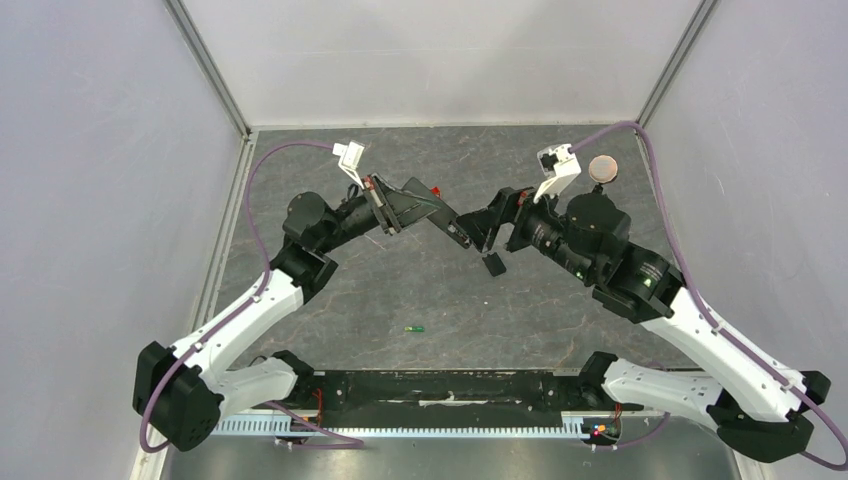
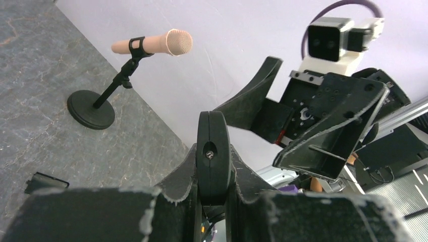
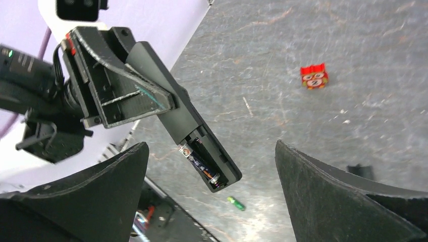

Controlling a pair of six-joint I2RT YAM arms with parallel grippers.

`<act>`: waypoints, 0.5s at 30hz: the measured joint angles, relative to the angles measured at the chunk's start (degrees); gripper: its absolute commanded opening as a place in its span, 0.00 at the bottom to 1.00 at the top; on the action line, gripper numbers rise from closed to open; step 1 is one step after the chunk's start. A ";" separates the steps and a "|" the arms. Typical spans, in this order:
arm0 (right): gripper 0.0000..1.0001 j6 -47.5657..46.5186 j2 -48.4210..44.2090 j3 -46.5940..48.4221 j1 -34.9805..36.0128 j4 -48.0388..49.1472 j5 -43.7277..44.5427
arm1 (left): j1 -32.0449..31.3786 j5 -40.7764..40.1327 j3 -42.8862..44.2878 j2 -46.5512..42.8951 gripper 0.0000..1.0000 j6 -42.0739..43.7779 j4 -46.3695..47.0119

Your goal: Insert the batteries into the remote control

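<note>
My left gripper (image 1: pixel 425 205) is shut on the black remote control (image 1: pixel 448 226) and holds it above the table, its open battery compartment towards the right arm. In the right wrist view the dark battery (image 3: pixel 201 165) lies in the remote's compartment (image 3: pixel 214 161), with an empty slot beside it. The green battery (image 1: pixel 415 328) lies on the table, also seen in the right wrist view (image 3: pixel 235 203). My right gripper (image 1: pixel 485 230) is open and empty, its jaws wide apart just off the remote's free end. The left wrist view shows the remote end-on (image 2: pixel 213 151) between my fingers.
A small black battery cover (image 1: pixel 494 265) lies on the table under the right gripper. A small red-and-white box (image 1: pixel 435 192) lies behind the remote. A black round-based stand with a tan microphone (image 1: pixel 602 168) stands at the back right. Grey walls close in the table.
</note>
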 measured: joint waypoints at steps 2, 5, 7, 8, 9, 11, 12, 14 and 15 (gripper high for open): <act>0.98 5.11 0.90 0.00 -0.33 -0.15 0.42 | 0.00 -0.72 0.00 -0.50 0.02 -0.42 0.22; 0.98 10.99 2.01 -0.07 -0.85 -0.11 0.52 | 0.00 -1.92 0.00 -0.87 0.02 -1.68 0.50; 0.98 14.49 2.16 -0.72 -1.20 0.39 0.52 | 0.00 -2.80 0.00 -0.94 0.02 -2.54 0.68; 0.98 15.65 2.03 -1.16 -1.33 0.81 0.50 | 0.00 -3.13 0.00 -0.94 0.02 -2.93 0.83; 0.98 17.03 1.73 -2.05 -1.46 1.79 0.48 | 0.00 -3.34 0.00 -0.94 0.02 -3.39 0.96; 0.98 19.17 1.05 -3.85 -1.64 3.23 0.44 | 0.00 -3.85 0.00 -0.94 0.02 -4.57 1.51; 0.98 20.09 0.92 -4.42 -1.81 3.63 0.33 | 0.00 -4.20 0.00 -0.94 0.02 -5.11 1.70; 0.98 21.64 0.98 -5.01 -2.08 4.61 -0.26 | 0.00 -4.61 0.02 -0.96 0.02 -5.88 1.77; 0.98 22.12 0.98 -5.18 -2.21 4.90 -0.48 | 0.00 -4.68 0.02 -0.96 0.02 -6.36 1.77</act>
